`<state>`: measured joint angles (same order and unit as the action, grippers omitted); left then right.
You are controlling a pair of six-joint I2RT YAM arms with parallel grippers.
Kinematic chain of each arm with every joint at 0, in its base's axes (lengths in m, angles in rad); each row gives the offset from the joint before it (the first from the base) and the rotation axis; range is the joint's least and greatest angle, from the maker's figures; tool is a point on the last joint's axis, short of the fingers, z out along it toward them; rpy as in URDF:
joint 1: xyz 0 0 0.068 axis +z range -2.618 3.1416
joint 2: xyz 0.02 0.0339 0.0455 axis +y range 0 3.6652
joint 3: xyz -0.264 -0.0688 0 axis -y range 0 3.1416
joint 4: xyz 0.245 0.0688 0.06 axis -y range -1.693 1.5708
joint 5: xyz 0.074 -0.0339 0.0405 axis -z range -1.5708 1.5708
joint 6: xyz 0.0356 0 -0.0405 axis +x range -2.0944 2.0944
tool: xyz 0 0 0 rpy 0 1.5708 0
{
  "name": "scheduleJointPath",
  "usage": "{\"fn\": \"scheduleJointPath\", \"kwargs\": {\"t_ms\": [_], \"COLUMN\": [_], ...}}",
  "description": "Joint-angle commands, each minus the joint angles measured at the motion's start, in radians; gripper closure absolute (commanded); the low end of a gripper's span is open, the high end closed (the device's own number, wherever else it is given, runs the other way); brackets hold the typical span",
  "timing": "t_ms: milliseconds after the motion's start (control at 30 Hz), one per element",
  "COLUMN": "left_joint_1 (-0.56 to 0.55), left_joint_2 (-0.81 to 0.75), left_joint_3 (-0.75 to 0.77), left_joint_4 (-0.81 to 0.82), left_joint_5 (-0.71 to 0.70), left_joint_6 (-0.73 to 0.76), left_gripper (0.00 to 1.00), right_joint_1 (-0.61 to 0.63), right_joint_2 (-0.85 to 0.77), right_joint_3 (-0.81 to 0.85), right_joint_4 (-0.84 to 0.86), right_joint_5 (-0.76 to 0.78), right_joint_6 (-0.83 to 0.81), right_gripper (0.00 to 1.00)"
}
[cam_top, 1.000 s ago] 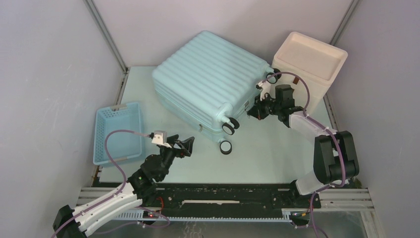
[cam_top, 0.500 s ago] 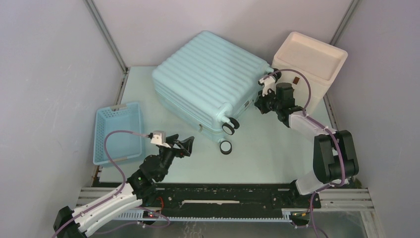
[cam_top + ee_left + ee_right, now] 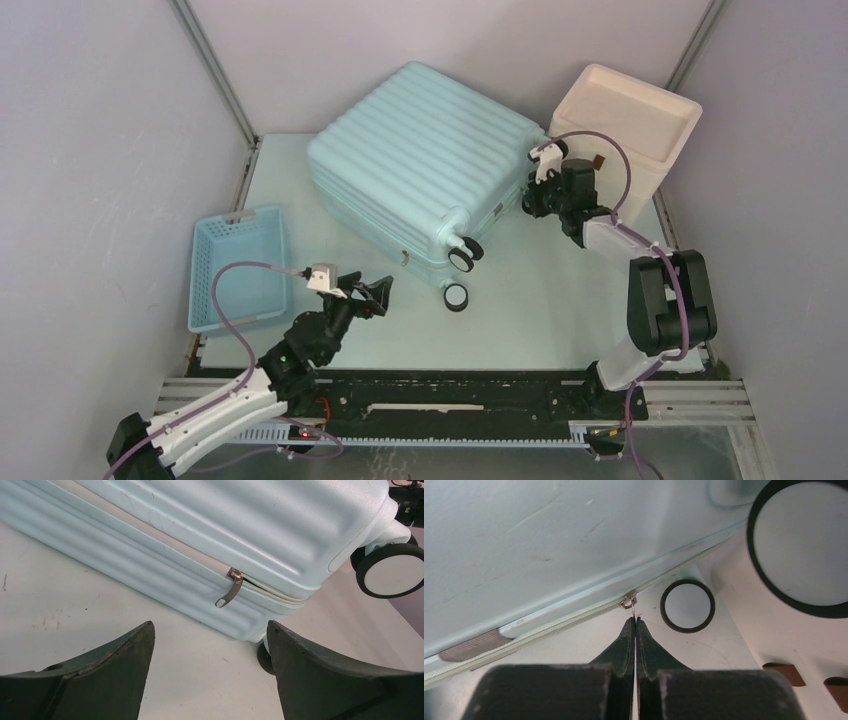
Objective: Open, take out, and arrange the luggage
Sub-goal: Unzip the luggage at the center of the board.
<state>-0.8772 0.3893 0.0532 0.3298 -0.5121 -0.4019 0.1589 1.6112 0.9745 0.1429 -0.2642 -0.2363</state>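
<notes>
The mint-blue hard-shell suitcase (image 3: 425, 160) is lying flat on the pale table (image 3: 560, 300), filling the upper middle of the overhead view. Its shell is closed and its wheels (image 3: 462, 257) are pointing toward the lower right.

The right gripper (image 3: 530, 203) is pressing up against the suitcase's right side, in the upper right of the overhead frame. In the right wrist view its fingers (image 3: 624, 645) are squeezed fully together, pinching the thin metal zipper pull (image 3: 629, 601) that is hanging from the zip track at the frame's centre.

The left gripper (image 3: 372, 290) is hovering in the lower left of the overhead frame, well apart from the suitcase. Its claws are standing wide apart and gripping nothing. Its wrist camera is looking at a second zipper pull (image 3: 229, 587), which is dangling from the zip line on the suitcase's near side, just above the middle of that frame.

A small blue slatted basket (image 3: 240, 265) is sitting at the left edge of the table. A cream-white box (image 3: 625, 125) is standing in the upper right, just beside the suitcase's corner.
</notes>
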Motion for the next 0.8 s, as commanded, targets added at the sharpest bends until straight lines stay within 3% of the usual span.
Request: {"fn": "scheduleJointPath", "kwargs": {"t_ms": [0,267,467,633,767], "left_joint_1": [-0.005,-0.005,-0.005,-0.006,-0.006], "left_joint_2": [0.011,0.011,0.0,-0.011,-0.019], "left_joint_3": [-0.002,-0.001,-0.007,-0.012,-0.014], "left_joint_4": [0.043,0.044,0.042,0.041,0.037], "left_joint_5": [0.002,0.002,0.001,0.001,0.001], "left_joint_6": [-0.005,-0.005,-0.005,-0.005,-0.005], "left_gripper": [0.13,0.13,0.13,0.13,0.13], "right_joint_1": [-0.053,-0.082,-0.104,-0.112,-0.114], "right_joint_2": [0.018,0.0,-0.079,-0.15,-0.214], "right_joint_3": [0.059,0.061,0.062,0.062,0.062], "right_joint_4": [0.037,0.003,-0.128,-0.279,-0.349], "right_joint_5": [0.059,-0.031,-0.246,-0.455,-0.533], "right_joint_6": [-0.02,-0.023,-0.083,-0.172,-0.195], "right_gripper": [1.0,0.96,0.64,0.52,0.41]}}
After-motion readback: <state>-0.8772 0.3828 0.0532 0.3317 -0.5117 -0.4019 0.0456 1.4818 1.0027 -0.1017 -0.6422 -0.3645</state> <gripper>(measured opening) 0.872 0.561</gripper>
